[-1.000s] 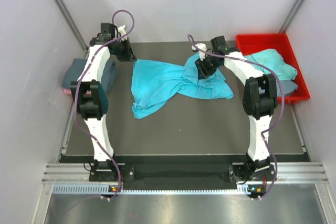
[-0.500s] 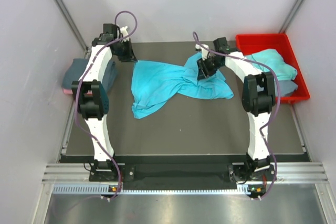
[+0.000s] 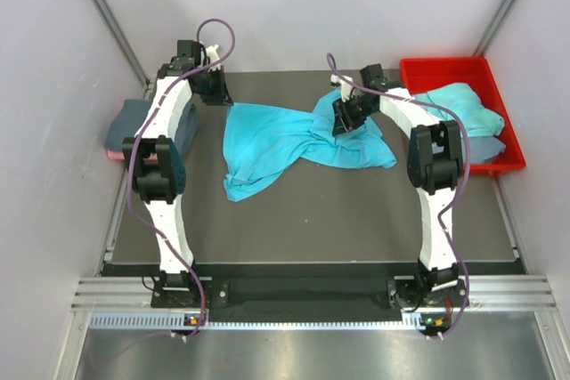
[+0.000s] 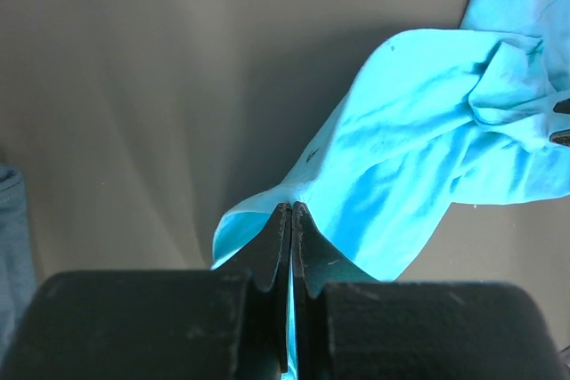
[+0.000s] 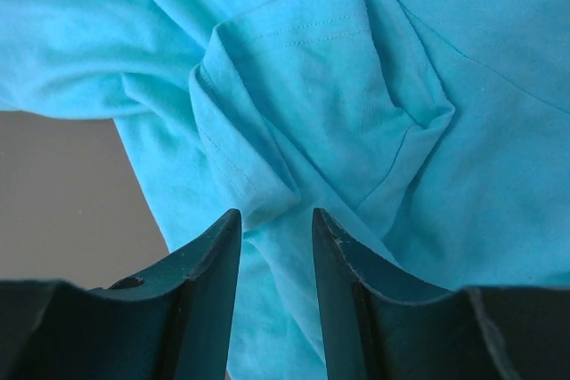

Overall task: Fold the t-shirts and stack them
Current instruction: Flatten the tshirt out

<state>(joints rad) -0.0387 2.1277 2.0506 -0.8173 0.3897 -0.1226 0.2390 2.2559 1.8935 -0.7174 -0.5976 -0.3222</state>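
Observation:
A turquoise t-shirt (image 3: 285, 138) lies crumpled across the middle of the table. My left gripper (image 3: 219, 95) is at the shirt's back left corner, shut on a thin edge of the cloth (image 4: 292, 213); from there the shirt (image 4: 410, 131) stretches away to the right. My right gripper (image 3: 347, 120) hovers over the bunched right part, and in the right wrist view it (image 5: 276, 215) stands open just above a folded sleeve (image 5: 312, 104). Another turquoise t-shirt (image 3: 461, 104) lies in the red bin.
A folded slate blue-grey shirt (image 3: 138, 124) sits on something pink (image 3: 113, 155) at the table's left edge. The red bin (image 3: 445, 67) stands at the back right. Dark tabletop (image 3: 338, 211) shows in front of the shirt. White walls close in the sides and back.
The left gripper has stayed almost still with the shirt corner. The right wrist has shifted a little left over the bunched cloth. The shirt's lie is almost unchanged.

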